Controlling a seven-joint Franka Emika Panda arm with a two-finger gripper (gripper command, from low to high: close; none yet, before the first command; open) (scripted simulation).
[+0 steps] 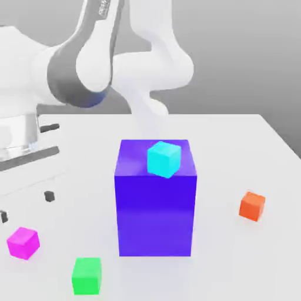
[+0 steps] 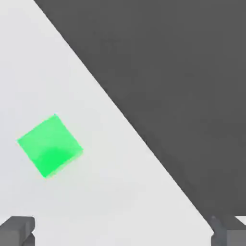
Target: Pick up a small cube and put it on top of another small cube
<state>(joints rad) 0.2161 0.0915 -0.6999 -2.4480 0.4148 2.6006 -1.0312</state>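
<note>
On the white table point(image 1: 235, 153) a tall blue-violet block point(image 1: 156, 217) stands in the middle, and a cyan cube point(image 1: 163, 159) sits on its top face, turned a little off square near the front edge. The other small cubes lie scattered around it, well apart from one another, which looks like a deliberate spread so each can be reached on its own. The magenta-pink cube point(image 1: 23, 243), the one to be picked, rests flat on the table at the exterior view's left, near the front. The green cube point(image 1: 87, 275) lies beside it toward the front, and the orange cube point(image 1: 253, 206) sits off on the exterior view's right.

The white arm rises from its base behind the block, with its upper links bent high over to the exterior view's left. In the hand view the gripper point(image 2: 123, 233) looks down at the table edge and the dark floor beyond. Its two grey fingertips point(image 2: 17, 230) stand far apart at the frame's corners, so the jaws are wide and hold nothing. The green cube point(image 2: 49, 145) lies on the table in front of them, untouched. My guess is that the reach has not yet begun, since the pink cube has not been lifted.
</note>
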